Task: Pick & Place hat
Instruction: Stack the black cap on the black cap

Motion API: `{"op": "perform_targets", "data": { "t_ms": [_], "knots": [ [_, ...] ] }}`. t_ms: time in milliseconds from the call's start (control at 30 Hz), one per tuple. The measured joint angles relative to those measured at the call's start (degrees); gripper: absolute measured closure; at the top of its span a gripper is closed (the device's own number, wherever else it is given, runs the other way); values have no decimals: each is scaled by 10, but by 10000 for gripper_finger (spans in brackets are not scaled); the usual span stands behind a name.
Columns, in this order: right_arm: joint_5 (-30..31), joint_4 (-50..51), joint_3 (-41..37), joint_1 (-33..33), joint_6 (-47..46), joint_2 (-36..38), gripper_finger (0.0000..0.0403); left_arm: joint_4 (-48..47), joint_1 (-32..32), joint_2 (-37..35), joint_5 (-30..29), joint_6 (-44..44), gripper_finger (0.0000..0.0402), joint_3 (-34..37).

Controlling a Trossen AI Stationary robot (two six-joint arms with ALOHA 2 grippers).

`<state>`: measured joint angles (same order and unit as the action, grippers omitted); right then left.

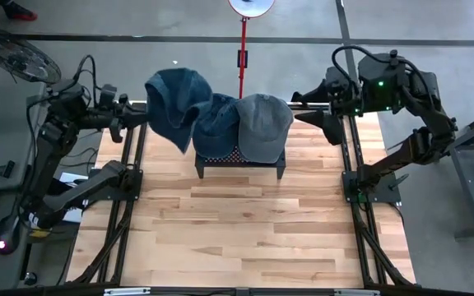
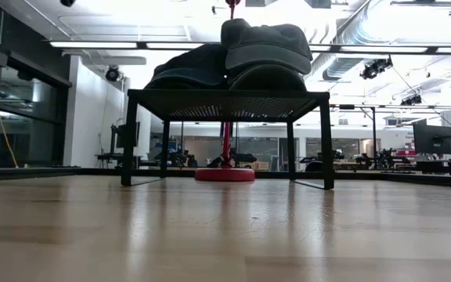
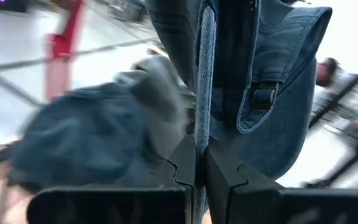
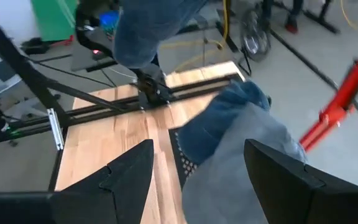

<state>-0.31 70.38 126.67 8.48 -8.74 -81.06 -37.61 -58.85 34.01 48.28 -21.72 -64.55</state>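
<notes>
Both arms are dark, nearly black, made of chunky links with rounded joint housings. The left arm (image 1: 64,156) has black cables that loop above its upper joints, and a small pink light shows at its near end. The right arm (image 1: 410,107) carries a bulky housing with small green lights and a curved black cable over it. In the wrist views the fingers (image 4: 129,174) are matte black, flat and angular, with stepped inner edges.
</notes>
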Motion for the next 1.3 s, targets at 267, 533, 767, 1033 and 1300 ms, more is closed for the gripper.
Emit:
{"op": "perform_targets", "data": {
  "t_ms": [267, 533, 767, 1033, 1300],
  "knots": [
    [-2, -74, 0, -63, 156, -33, 160, 82, 0, 35, 167, -39, 394, 0],
    [76, -165, 0, -119, 335, -84, 160, 116, 4, 61, 246, -77, 394, 0],
    [177, -230, -1, -137, 447, -105, 160, 126, 92, 91, 246, -88, 394, 0],
    [140, -268, -1, -138, 451, -106, 160, 217, 261, 151, 189, -92, 394, 1],
    [55, -270, -1, -151, 439, -106, 160, 382, 403, 235, 199, -133, 388, 1]
  ]
}}
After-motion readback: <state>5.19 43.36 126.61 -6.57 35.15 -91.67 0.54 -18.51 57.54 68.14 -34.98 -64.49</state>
